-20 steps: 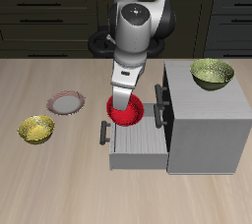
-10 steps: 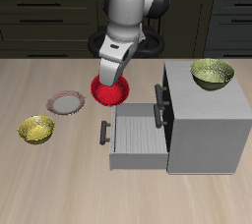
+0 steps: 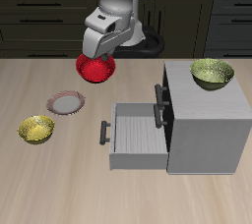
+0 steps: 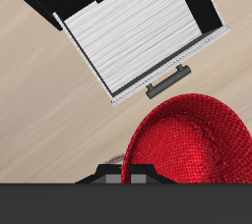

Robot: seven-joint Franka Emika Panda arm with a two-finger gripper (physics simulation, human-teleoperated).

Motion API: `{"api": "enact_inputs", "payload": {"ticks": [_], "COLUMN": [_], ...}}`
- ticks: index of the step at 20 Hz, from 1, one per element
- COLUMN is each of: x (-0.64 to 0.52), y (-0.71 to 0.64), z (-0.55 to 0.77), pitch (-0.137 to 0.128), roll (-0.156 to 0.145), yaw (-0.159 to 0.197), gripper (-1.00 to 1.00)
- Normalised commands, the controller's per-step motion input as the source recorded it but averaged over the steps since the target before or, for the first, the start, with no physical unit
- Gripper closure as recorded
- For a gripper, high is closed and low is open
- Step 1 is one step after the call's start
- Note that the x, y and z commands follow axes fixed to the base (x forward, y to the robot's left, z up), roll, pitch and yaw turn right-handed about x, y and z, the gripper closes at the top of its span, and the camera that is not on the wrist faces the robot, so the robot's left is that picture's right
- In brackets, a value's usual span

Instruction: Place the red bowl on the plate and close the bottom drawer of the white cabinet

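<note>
The claw holds the red bowl and has carried it higher, toward the plate; the bottom drawer remains open.

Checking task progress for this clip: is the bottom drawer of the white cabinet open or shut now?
Open. The bottom drawer juts out from the white cabinet front, its inside exposed and empty in the wrist view.

Red bowl aloft in the jaws, plate below, bottom drawer open.
</note>
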Motion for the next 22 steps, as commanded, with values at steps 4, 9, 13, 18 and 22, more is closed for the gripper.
{"api": "enact_inputs", "payload": {"ticks": [4,9,13,18,22], "x": [-0.09,-0.07,-0.03,0.0,0.04], "y": [-0.12,-0.16,-0.07,-0.06,0.02], "z": [0.23,0.2,0.19,0.08,0.06], "pitch": [-0.058,-0.008,-0.045,0.087,0.015], "roll": [-0.044,-0.033,-0.037,-0.015,0.005], "yaw": [-0.215,-0.334,-0.224,-0.348,-0.227], "gripper": [1.0,1.0,1.0,1.0,1.0]}}
